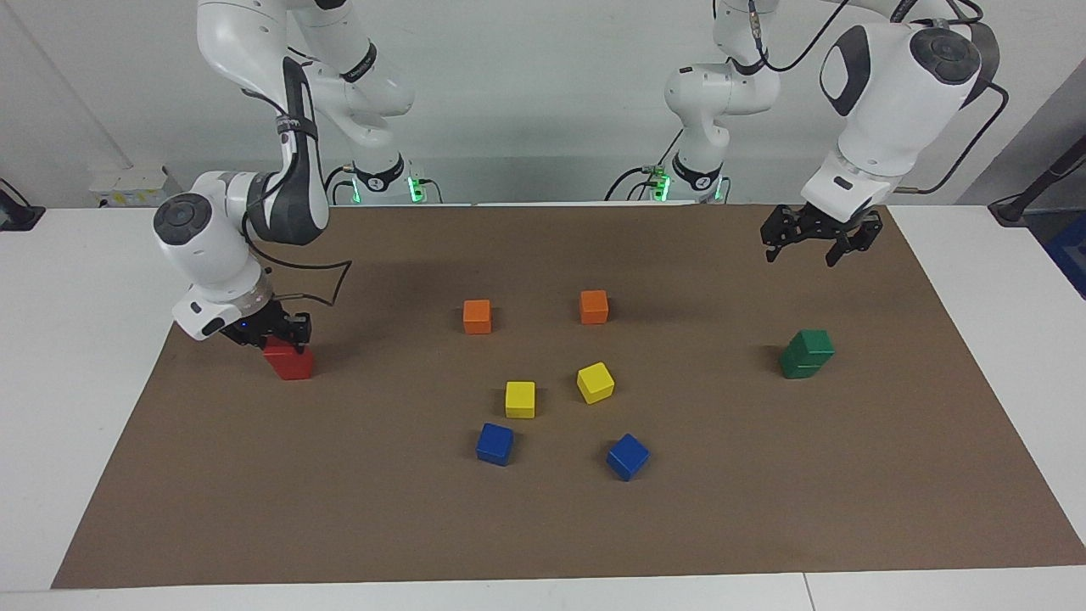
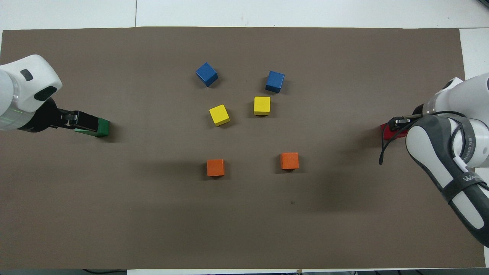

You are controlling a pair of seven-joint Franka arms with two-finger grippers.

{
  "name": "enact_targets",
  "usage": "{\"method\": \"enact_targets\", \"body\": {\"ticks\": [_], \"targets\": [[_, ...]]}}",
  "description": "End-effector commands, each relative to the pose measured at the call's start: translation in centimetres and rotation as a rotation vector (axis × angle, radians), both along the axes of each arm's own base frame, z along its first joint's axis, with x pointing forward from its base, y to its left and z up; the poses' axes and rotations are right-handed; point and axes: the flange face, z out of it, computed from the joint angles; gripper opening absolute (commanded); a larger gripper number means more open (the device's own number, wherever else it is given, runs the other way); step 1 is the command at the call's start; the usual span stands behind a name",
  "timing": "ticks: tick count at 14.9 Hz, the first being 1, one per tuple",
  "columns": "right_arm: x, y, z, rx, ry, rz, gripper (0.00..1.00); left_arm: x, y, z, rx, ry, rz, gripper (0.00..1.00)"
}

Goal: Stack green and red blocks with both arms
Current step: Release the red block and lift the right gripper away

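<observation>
Your right gripper (image 1: 276, 333) sits clenched on the upper red block (image 1: 289, 362) at its end of the mat (image 1: 543, 526); your left gripper (image 1: 812, 239) hangs released above the stacked green blocks (image 1: 806, 354).

With twelve pointing away from the robots, I see six cubes (image 2: 219, 115) clustered around mat (image 2: 153, 221) centre, a two-high stack (image 1: 806, 355) at nine o'clock beneath the left gripper (image 1: 803, 253), and another at three, right gripper (image 1: 276, 339) on it.
</observation>
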Motion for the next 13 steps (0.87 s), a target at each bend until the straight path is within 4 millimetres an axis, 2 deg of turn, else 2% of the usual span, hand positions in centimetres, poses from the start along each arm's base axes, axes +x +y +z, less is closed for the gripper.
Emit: {"method": "enact_targets", "body": {"ticks": [1, 3, 6, 10, 13], "targets": [[-0.3, 0.0, 0.2, 0.015, -0.016, -0.022, 0.33, 0.7, -0.1, 0.4, -0.011, -0.013, 0.007, 1.00], [-0.3, 0.0, 0.1, 0.016, -0.014, -0.022, 0.51, 0.7, -0.1, 0.3, -0.011, -0.012, 0.007, 1.00], [-0.3, 0.0, 0.2, 0.015, -0.016, -0.024, 0.66, 0.6, -0.5, 0.5, -0.011, -0.015, -0.001, 1.00], [-0.3, 0.0, 0.2, 0.015, -0.016, -0.024, 0.79, 0.2, -1.0, 0.7, -0.010, -0.016, -0.010, 1.00], [-0.3, 0.0, 0.2, 0.016, -0.014, -0.024, 0.82, 0.0, -1.5, 0.9, -0.010, -0.020, -0.019, 1.00]]}}
